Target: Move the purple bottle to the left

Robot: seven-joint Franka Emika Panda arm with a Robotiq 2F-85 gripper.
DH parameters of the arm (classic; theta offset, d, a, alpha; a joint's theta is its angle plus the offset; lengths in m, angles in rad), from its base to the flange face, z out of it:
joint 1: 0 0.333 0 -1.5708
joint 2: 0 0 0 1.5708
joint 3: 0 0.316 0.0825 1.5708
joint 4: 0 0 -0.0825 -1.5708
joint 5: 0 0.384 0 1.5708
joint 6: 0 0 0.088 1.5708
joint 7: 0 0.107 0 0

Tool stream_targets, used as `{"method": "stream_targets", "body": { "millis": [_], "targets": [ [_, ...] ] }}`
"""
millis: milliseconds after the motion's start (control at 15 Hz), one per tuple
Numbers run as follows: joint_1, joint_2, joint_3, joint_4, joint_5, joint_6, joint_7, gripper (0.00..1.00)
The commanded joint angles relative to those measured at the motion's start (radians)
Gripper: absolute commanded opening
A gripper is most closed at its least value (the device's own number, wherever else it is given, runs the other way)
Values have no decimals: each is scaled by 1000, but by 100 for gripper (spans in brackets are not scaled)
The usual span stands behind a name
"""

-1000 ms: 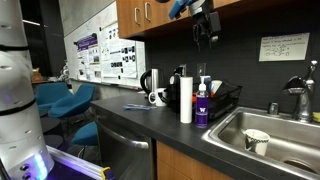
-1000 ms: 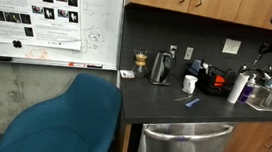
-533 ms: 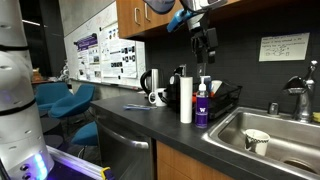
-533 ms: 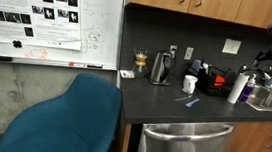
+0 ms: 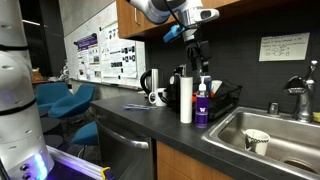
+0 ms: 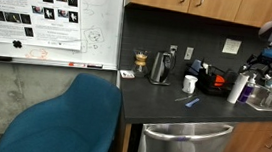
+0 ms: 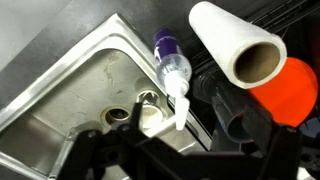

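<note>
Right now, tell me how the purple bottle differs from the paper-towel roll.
The bottle is purple with a white pump top; the roll is all white. The bottle is about as tall as the roll but slimmer. The bottle narrows to its top; the roll is a plain cylinder with an open core. Both stand upright, side by side on the counter.

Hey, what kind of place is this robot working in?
Most likely an office or lab kitchenette: a steel sink set in a dark counter with a kettle on it, and a whiteboard and a blue chair just beside it.
</note>
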Motion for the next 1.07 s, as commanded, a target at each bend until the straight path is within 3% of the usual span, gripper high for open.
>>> {"method": "stream_targets", "body": {
  "millis": [0, 1000],
  "targets": [
    [14, -1, 17, -6, 9, 45, 26, 100],
    [-9, 84, -8, 58, -18, 5, 100, 100]
  ]
}}
